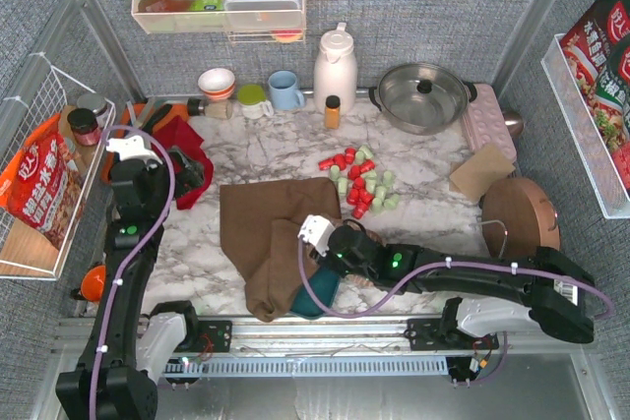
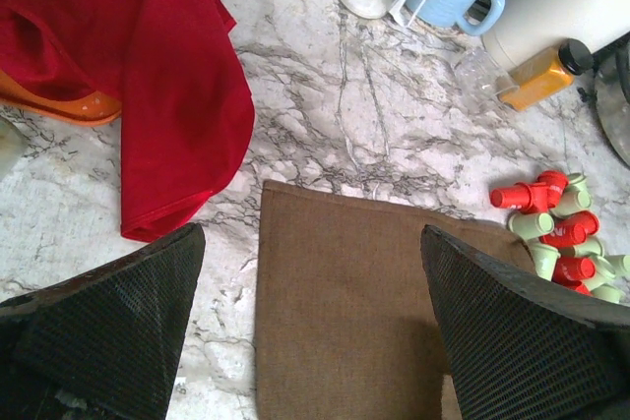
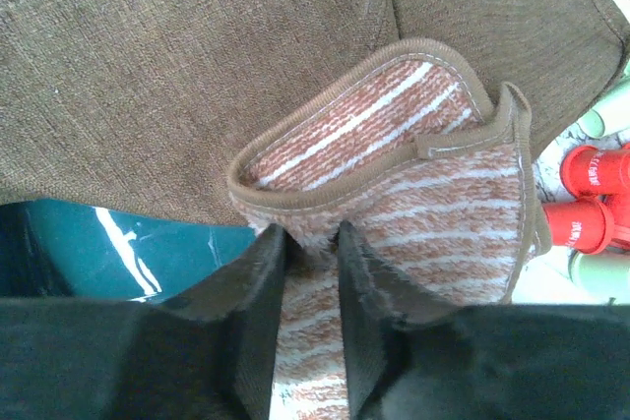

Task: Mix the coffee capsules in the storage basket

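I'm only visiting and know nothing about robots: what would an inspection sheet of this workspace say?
Surface: marble table, a brown cloth spread across its middle.
Job's things: red and green capsules heaped loose on the table; teal basket partly under the brown cloth, its visible part empty.
Clutter: red cloth, pot, white jug, blue mug, amber bottle.
Grippers: left gripper open, holding nothing; right gripper shut on a striped cloth.
Cables: purple cable along each arm.
Surroundings: grey padded walls, wire rack at left.
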Motion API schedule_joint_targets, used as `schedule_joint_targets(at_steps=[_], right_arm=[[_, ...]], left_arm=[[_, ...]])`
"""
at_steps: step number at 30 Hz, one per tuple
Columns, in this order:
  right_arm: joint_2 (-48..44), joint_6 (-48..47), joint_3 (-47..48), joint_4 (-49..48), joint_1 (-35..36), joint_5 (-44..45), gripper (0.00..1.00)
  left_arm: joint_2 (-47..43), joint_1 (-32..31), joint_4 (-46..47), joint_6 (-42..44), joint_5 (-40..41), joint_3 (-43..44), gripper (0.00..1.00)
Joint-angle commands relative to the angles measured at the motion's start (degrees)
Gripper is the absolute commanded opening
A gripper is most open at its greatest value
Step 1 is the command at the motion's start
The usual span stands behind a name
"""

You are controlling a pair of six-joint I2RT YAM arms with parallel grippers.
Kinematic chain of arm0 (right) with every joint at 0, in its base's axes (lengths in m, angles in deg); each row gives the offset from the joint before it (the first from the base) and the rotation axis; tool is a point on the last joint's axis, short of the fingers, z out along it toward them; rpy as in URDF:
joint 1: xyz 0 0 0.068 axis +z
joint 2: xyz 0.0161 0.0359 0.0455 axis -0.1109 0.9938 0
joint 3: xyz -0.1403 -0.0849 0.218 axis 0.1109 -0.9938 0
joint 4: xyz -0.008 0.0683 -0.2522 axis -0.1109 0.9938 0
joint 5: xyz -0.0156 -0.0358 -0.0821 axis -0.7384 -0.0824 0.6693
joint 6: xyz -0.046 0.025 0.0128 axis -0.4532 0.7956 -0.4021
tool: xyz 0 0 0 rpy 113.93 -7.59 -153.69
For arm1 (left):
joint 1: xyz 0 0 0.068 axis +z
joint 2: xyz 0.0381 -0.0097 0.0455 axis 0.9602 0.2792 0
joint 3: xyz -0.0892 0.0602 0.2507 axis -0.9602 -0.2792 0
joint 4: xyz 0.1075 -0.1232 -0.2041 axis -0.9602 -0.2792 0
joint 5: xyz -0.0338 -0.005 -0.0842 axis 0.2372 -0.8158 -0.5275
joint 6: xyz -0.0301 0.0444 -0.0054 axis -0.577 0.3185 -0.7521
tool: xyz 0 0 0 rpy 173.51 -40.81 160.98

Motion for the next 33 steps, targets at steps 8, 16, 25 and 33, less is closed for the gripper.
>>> schedule_joint_targets(at_steps=[8, 16, 25, 33], right_arm=[[-1.53, 2.04, 1.24, -0.47, 0.04, 1.25, 0.00], [-5.81, 4.26, 6.89, 5.46, -1.34, 5.03, 0.00], [-12.55, 4.20, 12.35, 7.99, -8.18, 6.89, 0.00], [-13.20, -0.74, 16.78, 3.65, -13.33, 11.38, 0.00]], left_arm=[[-0.20, 0.07, 0.14, -0.13, 0.09, -0.37, 0.99], [-0.55, 0.04, -0.05, -0.15, 0.40, -0.32, 0.99], [-1.03, 0.07, -0.33, 0.04, 0.51, -0.33, 0.99], [-1.21, 0.05, 0.00, -0.04, 0.60, -0.51, 0.99]])
